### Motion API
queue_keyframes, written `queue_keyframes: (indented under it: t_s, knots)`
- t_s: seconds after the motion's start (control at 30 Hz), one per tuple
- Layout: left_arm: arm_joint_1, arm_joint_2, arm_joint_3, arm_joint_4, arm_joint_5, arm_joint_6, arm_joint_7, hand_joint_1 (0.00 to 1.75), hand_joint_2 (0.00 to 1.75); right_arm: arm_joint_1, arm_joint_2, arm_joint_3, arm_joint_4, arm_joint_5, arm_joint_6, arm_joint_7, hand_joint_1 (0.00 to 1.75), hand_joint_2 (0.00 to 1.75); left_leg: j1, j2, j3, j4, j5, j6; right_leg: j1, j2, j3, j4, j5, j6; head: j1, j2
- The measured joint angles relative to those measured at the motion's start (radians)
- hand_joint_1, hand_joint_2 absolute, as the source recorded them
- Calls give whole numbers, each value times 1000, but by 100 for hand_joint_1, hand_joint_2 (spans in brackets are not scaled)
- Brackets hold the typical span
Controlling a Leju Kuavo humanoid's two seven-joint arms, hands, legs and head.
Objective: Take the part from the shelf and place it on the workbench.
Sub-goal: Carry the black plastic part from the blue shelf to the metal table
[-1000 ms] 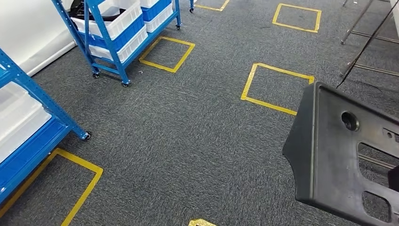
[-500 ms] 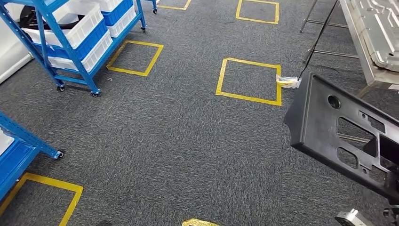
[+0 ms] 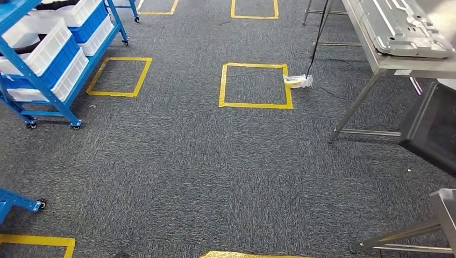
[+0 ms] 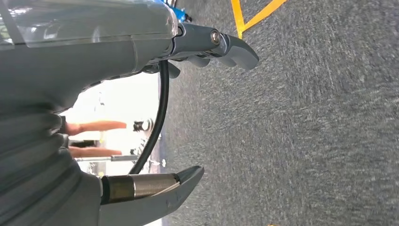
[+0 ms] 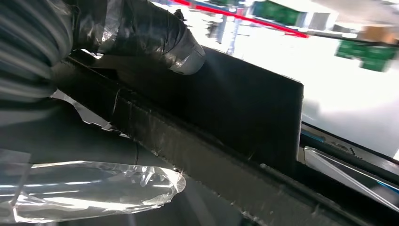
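The black plastic part hangs at the right edge of the head view, just below the metal workbench. In the right wrist view my right hand grips the part along its edge, the taped thumb pressed on its flat face. My left hand hangs over the grey carpet with its fingers apart and nothing between them.
A silver metal panel lies on the workbench. A blue shelf rack with white and blue bins stands at the left. Yellow tape squares mark the carpet. A second metal frame corner sits at lower right.
The whole view has swung to the right: the shelves slid left and the workbench came into view. The black part now shows at the right edge, lower than the bench top.
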Motion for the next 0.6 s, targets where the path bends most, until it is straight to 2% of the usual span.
queue_keyframes:
  t_s: [0.07,0.1,0.13,0.17,0.2,0.23,0.27,0.3,0.33,0.37,0.4,0.43,0.47,0.5,0.53,0.57,0.6]
  knots:
    - [2,-2,0,0,0,0,0,0,175,8,1,-33,1,-1,10,-10,175,175,4,-52,-50,110,-59,-3,0,19,2,-2,0,-11,0,0]
    - [4,-2,0,0,0,0,0,0,175,11,3,-43,2,-1,14,-15,175,175,4,-65,-87,183,-90,-3,1,30,2,-2,-1,-14,0,0]
    - [5,-2,0,0,0,0,1,0,175,16,6,-51,3,-1,19,-19,175,175,4,-70,-120,243,-107,-3,3,43,2,-1,-1,-16,0,0]
    - [6,-3,0,0,0,0,1,0,175,20,9,-56,4,-1,23,-23,175,175,4,-72,-141,272,-105,-1,5,55,3,1,-2,-17,0,0]
    - [7,-4,0,0,0,0,1,0,175,22,12,-61,6,-1,27,-27,175,175,3,-74,-142,261,-81,1,7,69,4,2,-3,-18,0,0]
    - [6,-4,0,0,0,0,0,0,175,24,17,-67,8,-2,31,-29,175,175,3,-80,-126,211,-40,6,8,83,6,4,-5,-19,0,0]
    - [6,-5,0,0,0,0,0,0,175,24,21,-72,9,-2,34,-32,175,175,3,-98,-100,140,4,11,8,96,7,5,-6,-18,0,0]
    - [6,-5,0,0,0,0,0,0,175,24,25,-76,11,-3,36,-35,175,175,3,-125,-75,73,36,16,8,109,6,8,-7,-17,0,0]
    - [6,-6,0,0,0,0,-1,0,175,25,29,-80,13,-5,39,-38,175,175,4,-146,-56,26,54,19,7,121,3,9,-6,-13,0,0]
    - [6,-6,0,0,0,0,-1,0,175,25,33,-84,15,-6,41,-41,175,175,3,-160,-47,2,59,21,5,133,-1,10,-5,-8,0,0]
    - [5,-6,0,0,0,0,-2,0,175,27,38,-87,18,-8,44,-45,175,175,2,-159,-43,-3,58,23,2,146,-5,9,-2,-1,0,0]
    - [4,-6,0,0,0,0,-2,0,175,29,42,-90,20,-10,47,-49,175,175,1,-146,-40,-9,61,26,1,160,-8,6,2,7,-1,0]
    - [3,-8,0,0,-1,0,-2,0,175,31,46,-95,23,-11,50,-52,175,175,1,-132,-36,-18,65,31,-1,156,-10,7,1,13,0,0]
    - [2,-9,0,0,-1,0,-2,0,175,31,51,-100,27,-12,51,-55,175,175,1,-118,-31,-29,71,38,0,134,-16,18,-7,18,0,0]
    - [1,-10,0,0,-1,0,-2,0,175,28,55,-104,31,-13,53,-58,175,175,2,-104,-26,-40,76,44,2,102,-30,47,-26,23,0,0]
    - [2,-11,0,0,-1,0,-2,0,175,26,60,-108,35,-13,53,-60,175,175,2,-90,-23,-46,79,48,0,63,-52,95,-55,28,1,0]
    - [4,-11,0,0,-1,1,-2,0,175,23,66,-109,41,-13,54,-63,175,175,1,-77,-22,-49,79,50,-2,37,-83,157,-86,34,1,0]
